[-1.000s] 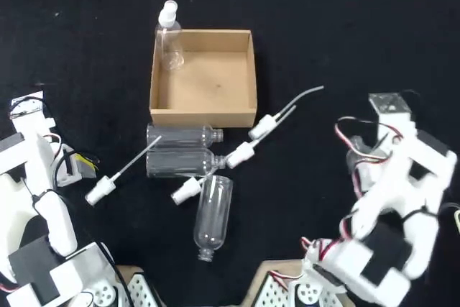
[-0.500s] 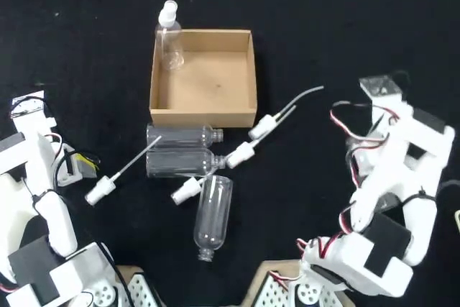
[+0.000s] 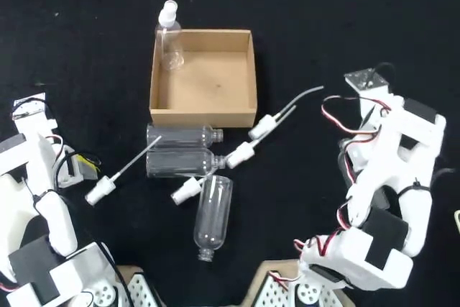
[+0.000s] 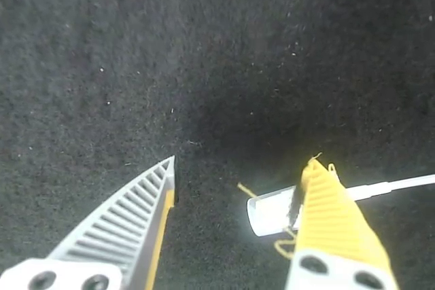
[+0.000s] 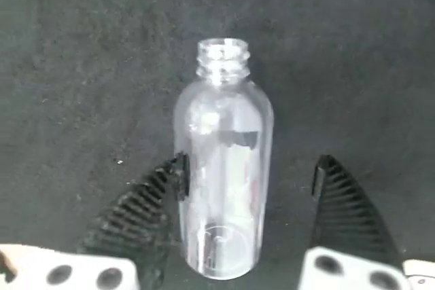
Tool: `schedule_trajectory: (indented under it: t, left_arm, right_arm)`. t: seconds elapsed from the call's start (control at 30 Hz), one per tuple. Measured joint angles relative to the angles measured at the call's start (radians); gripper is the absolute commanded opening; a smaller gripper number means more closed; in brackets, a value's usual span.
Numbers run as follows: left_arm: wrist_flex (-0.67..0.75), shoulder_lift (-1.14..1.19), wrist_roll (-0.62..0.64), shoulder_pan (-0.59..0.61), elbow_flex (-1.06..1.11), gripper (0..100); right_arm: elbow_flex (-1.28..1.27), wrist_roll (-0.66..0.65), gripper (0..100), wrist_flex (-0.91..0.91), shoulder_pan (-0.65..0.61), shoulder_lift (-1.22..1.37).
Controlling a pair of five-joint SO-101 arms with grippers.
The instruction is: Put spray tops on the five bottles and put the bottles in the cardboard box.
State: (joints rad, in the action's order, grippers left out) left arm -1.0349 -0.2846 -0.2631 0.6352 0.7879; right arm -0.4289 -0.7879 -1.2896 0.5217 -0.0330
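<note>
An uncapped bottle [image 5: 224, 168] is seen lying on the table [image 5: 68, 66] under the right arm [image 3: 392, 170] at the right of the high view, flanked by the released right gripper [image 5: 251, 168], its long axis along the gripper's reach, neck pointed away from the wrist. The left gripper [image 4: 241, 164] is also held released. Since a second ago the right arm has been shifted toward the top of the high view.

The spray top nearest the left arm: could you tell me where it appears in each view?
High view: spray top lies leftmost of the loose tops.
Left wrist view: partly behind the left gripper's yellow finger.
Right wrist view: a capless bottle instead.
Shared landmark: the black tablecloth.
</note>
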Motion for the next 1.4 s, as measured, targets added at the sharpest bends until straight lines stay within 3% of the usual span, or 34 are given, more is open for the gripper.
schedule_trajectory:
  t: [0.2,0.5,0.9,1.2,1.27,1.37,1.4]
  left_arm:
    - [0.000,0.000,0.000,0.000,0.000,28]
    - [0.000,0.000,0.000,-0.002,0.000,28]
    - [0.000,0.000,0.000,-0.002,0.000,28]
    - [0.000,0.000,0.000,-0.002,0.000,28]
    - [0.000,0.000,0.000,-0.002,0.000,28]
    - [0.000,0.000,0.000,-0.002,0.000,28]
    - [0.000,0.000,0.000,-0.002,0.000,28]
  right_arm:
    - [-0.046,-0.002,27.3,-0.023,-0.031,-0.097]
    - [-0.299,0.038,27.2,0.230,-0.041,-0.173]
    - [-0.302,0.026,27.2,0.318,-0.046,-0.080]
    - [-0.230,0.023,27.1,0.281,-0.046,0.052]
    - [-0.230,0.012,23.4,0.281,-0.046,0.054]
    - [-0.230,-0.015,1.6,0.275,-0.029,0.054]
    - [-0.230,-0.020,1.0,0.275,-0.023,0.054]
